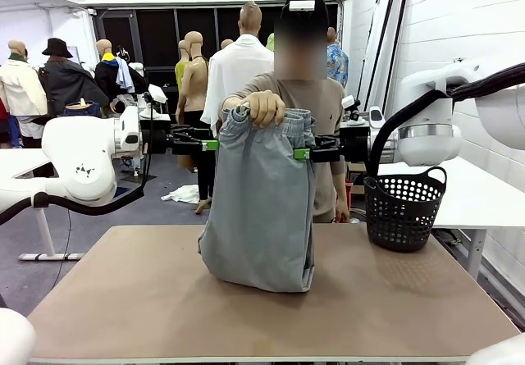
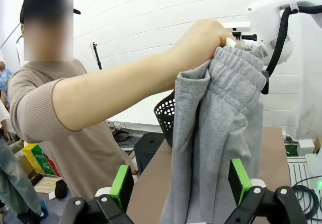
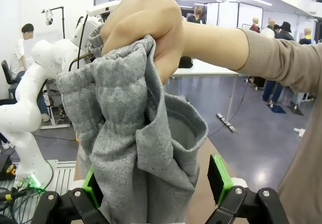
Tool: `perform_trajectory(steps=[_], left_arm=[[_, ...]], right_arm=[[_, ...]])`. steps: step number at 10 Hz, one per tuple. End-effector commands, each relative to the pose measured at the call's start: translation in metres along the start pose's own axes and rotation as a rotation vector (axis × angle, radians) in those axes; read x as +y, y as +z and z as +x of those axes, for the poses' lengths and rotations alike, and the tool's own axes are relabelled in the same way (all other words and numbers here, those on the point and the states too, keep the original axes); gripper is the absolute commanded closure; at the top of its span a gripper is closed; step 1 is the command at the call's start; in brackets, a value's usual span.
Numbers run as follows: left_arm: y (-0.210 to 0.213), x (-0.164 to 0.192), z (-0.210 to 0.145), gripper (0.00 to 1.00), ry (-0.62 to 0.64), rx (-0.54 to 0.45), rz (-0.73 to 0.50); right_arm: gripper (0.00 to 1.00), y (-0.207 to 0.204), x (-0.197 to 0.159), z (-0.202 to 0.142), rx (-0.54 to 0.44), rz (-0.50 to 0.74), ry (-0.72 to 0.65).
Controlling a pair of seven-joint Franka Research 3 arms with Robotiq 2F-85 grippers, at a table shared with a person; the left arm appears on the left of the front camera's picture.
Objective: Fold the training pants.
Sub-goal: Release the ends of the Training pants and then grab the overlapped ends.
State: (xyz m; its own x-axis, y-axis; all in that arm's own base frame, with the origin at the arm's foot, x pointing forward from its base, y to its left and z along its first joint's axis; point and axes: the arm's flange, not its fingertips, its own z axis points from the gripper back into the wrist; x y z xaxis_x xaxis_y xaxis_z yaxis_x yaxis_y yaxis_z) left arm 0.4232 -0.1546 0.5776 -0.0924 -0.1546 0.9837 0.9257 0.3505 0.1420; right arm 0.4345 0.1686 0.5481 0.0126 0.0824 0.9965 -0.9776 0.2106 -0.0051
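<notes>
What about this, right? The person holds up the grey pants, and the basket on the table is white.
Not quite. The basket is black, not white, as the front view shows. The person's hand does hold up the grey pants.

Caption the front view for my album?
A person's hand holds training pants upright on the table, left gripper and right gripper open alongside.

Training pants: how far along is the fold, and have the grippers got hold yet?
Done: nothing folded; the person's hand holds the training pants up by the waistband, lower end bunched on the table. In hand: the left gripper and right gripper each straddle the fabric near the top, jaws open. To do: clamp, take over, lay flat, fold.
</notes>
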Motion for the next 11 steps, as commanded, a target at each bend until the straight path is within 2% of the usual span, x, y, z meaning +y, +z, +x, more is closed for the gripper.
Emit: perform_trajectory(steps=[1, 7, 11], left_arm=[[-0.006, 0.007, -0.002, 0.0, -0.005, -0.005, -0.073], [-0.037, 0.031, -0.004, 0.0, -0.008, 0.05, -0.195], [-0.055, 0.042, -0.003, 0.0, 0.005, 0.033, -0.218]], right_arm=[[0.0, -0.006, -0.012, 0.0, -0.047, 0.008, 0.017], [0.0, -0.007, -0.025, -0.004, -0.098, 0.122, 0.03], [0.0, -0.017, -0.027, 0.0, -0.087, 0.195, 0.043]])
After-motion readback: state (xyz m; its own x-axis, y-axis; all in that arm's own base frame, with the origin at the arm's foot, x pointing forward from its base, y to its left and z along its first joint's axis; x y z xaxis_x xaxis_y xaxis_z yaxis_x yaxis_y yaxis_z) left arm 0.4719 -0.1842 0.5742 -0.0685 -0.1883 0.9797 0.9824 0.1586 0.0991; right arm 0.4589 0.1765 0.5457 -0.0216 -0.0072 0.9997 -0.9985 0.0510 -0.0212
